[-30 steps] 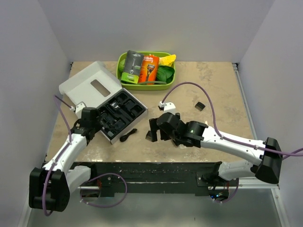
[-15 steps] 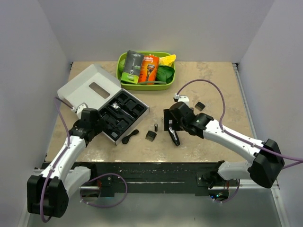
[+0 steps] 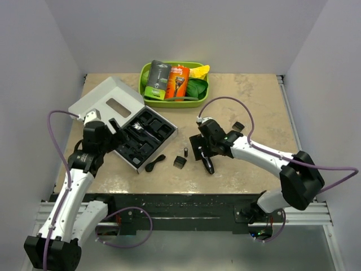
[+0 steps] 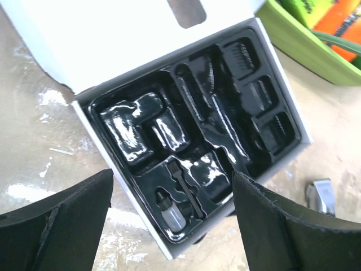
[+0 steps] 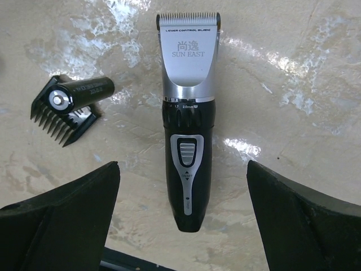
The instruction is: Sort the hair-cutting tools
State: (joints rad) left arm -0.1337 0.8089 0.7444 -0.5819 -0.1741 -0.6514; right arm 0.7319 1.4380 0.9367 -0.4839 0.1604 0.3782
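Observation:
The slim black hair clipper (image 5: 189,130) with its silver blade head lies flat on the table, directly below my open right gripper (image 5: 181,169); its fingers stand wide on either side of the handle without touching. In the top view this gripper (image 3: 198,151) hovers over the clipper (image 3: 208,165). A black guide comb (image 5: 56,118) and a short black cylinder (image 5: 82,93) lie just left of it. A black curved piece (image 3: 153,164) rests by the box corner. My left gripper (image 4: 172,180) is open and empty above the near corner of the black moulded tray (image 4: 141,135).
The tray sits in a white box with its lid (image 3: 104,101) folded back. A small brush and bottle (image 4: 172,212) lie in one pocket. A green basket (image 3: 172,103) at the back holds razor packages. Another small black piece (image 3: 238,126) lies behind the right arm.
My left gripper has opened and drawn back up from the tray. My right gripper, open throughout, has moved right from over the guide comb to over the clipper.

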